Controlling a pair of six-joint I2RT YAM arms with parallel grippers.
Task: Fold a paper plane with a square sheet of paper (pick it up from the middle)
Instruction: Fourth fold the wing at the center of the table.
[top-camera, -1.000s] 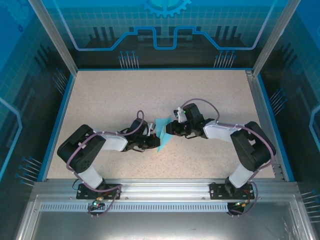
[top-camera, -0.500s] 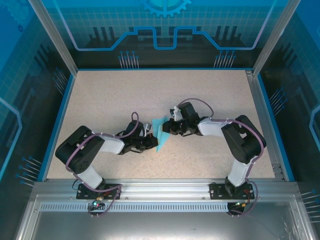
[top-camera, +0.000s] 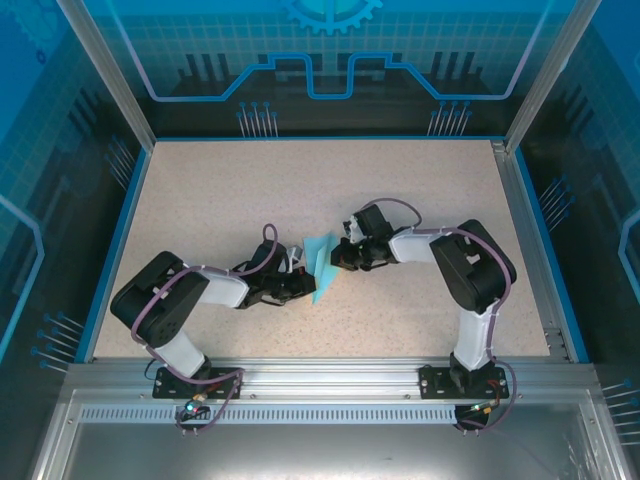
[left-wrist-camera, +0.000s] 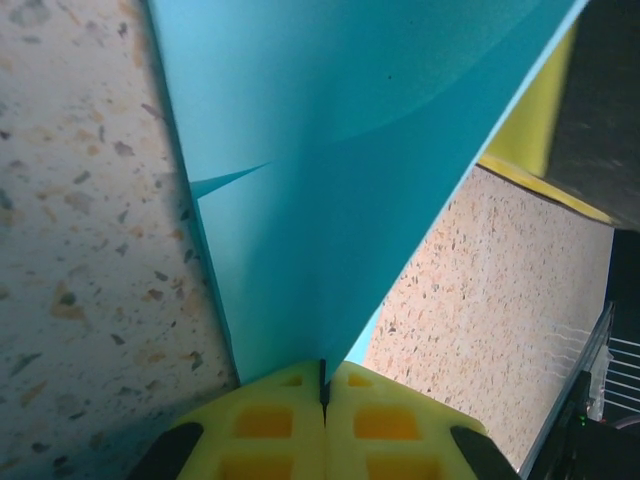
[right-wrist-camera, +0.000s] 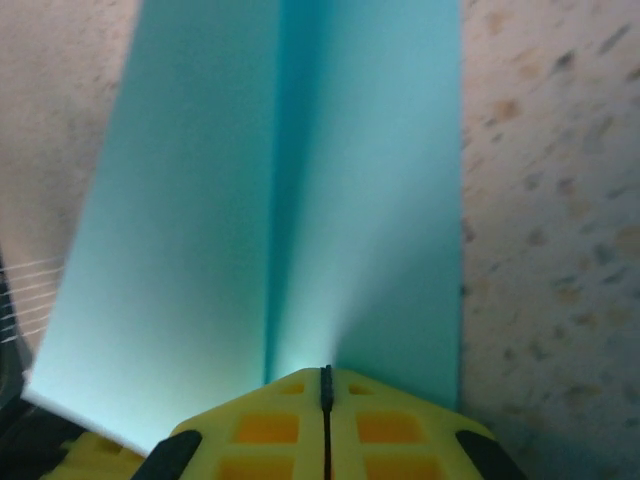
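Note:
The light-blue sheet of paper (top-camera: 322, 262) stands folded and partly raised off the table's middle, held between my two grippers. My left gripper (top-camera: 304, 284) is shut on its near left edge. In the left wrist view the yellow fingertips (left-wrist-camera: 323, 375) press together on the paper (left-wrist-camera: 320, 170), where a fold line and a small flap show. From the right, my right gripper (top-camera: 341, 257) is shut on it too. The right wrist view has the jaws (right-wrist-camera: 326, 378) closed on the paper (right-wrist-camera: 330, 200), with a long centre crease running away from them.
The speckled beige table (top-camera: 250, 190) is bounded by blue rails and glass walls. The right gripper's yellow finger (left-wrist-camera: 535, 130) sits close at the upper right of the left wrist view. The metal base rail (top-camera: 320, 385) runs along the near edge.
The right gripper has closed onto the paper, and the right arm's elbow has swung left and back. The left gripper stays shut on the paper, barely moved.

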